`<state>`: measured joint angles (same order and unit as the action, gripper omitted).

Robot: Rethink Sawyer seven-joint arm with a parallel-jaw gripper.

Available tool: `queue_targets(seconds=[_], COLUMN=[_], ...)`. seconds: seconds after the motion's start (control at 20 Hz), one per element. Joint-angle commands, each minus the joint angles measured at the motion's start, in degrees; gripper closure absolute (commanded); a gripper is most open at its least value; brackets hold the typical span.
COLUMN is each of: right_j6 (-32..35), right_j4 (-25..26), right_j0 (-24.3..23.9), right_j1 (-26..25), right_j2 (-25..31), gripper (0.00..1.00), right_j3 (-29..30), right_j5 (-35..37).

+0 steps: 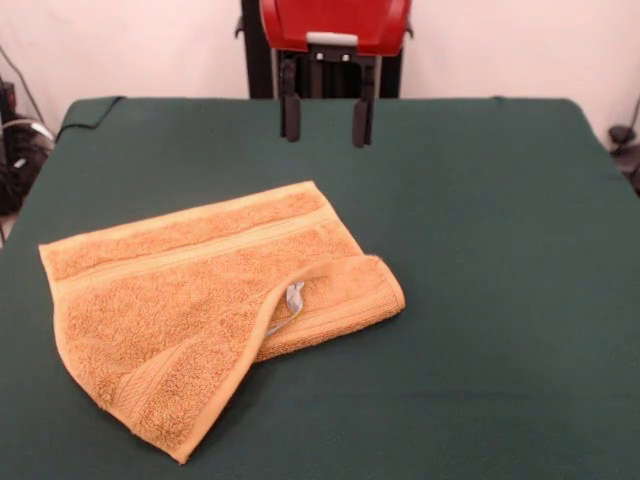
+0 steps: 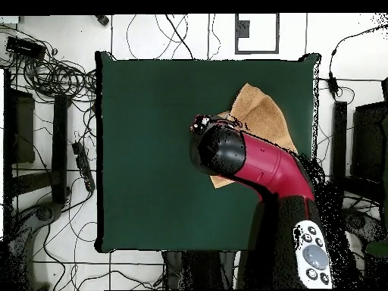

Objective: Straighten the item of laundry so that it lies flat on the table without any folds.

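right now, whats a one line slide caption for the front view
Open claw hangs above the green table, clear of an orange towel with one corner folded over.

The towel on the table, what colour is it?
Orange-tan, the towel has woven stripe bands; clearest in the front view.

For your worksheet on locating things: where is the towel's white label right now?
In the front view, the white label peeks from under the folded-over flap of the orange towel, toward its right end, well below the open gripper.
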<state>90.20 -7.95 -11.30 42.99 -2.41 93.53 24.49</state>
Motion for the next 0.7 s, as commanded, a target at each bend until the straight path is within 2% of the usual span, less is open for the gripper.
queue_targets(seconds=[0.05, 0.35, 0.7], right_j6=[12.6, 14.1, 11.8], right_j4=[-1.8, -1.3, -1.3], right_j0=[3.1, 6.3, 5.1], right_j1=[-1.5, -4.5, -10.8], right_j2=[3.7, 1.0, 2.7], gripper=[0.0, 0.0, 0.0], right_j3=[4.7, 3.6, 0.6], right_j5=[-1.3, 0.2, -3.5])
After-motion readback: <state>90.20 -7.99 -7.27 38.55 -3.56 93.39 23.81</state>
